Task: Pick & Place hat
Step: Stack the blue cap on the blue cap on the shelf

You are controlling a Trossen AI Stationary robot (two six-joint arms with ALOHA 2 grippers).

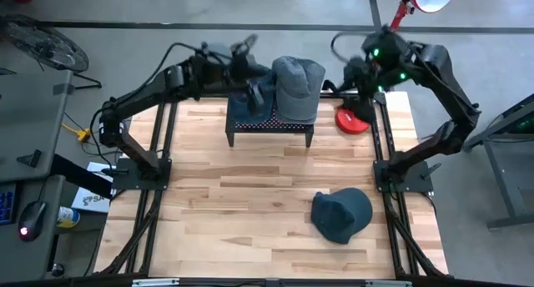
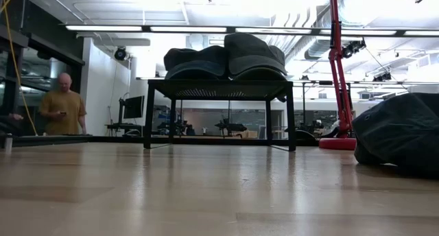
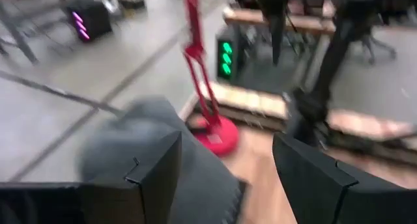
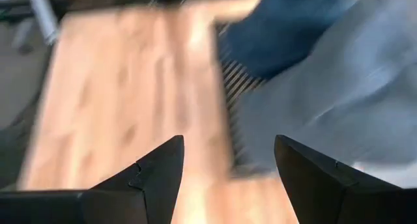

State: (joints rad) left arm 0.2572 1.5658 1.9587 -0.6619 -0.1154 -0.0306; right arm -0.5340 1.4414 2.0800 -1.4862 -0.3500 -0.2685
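Note:
A black mesh rack (image 1: 271, 127) stands at the table's far middle. A light grey hat (image 1: 298, 87) lies on its right part, and a darker blue hat (image 1: 249, 113) lies on its left part. In the low view both hats (image 2: 254, 54) (image 2: 195, 61) rest on the rack's top. A third dark hat (image 1: 342, 213) lies on the wood near the right front. My left gripper (image 1: 254, 95) (image 3: 225, 142) hovers open above the rack's left part, beside the grey hat (image 3: 130, 139). My right gripper (image 1: 355, 80) (image 4: 228, 142) hangs open in the air just right of the rack.
A red lamp stand (image 1: 354, 120) has its base on the table's far right corner, close to my right gripper. Bare wood (image 1: 242, 203) stretches across the table's middle and left front. A person (image 2: 63, 105) stands in the room beyond the table.

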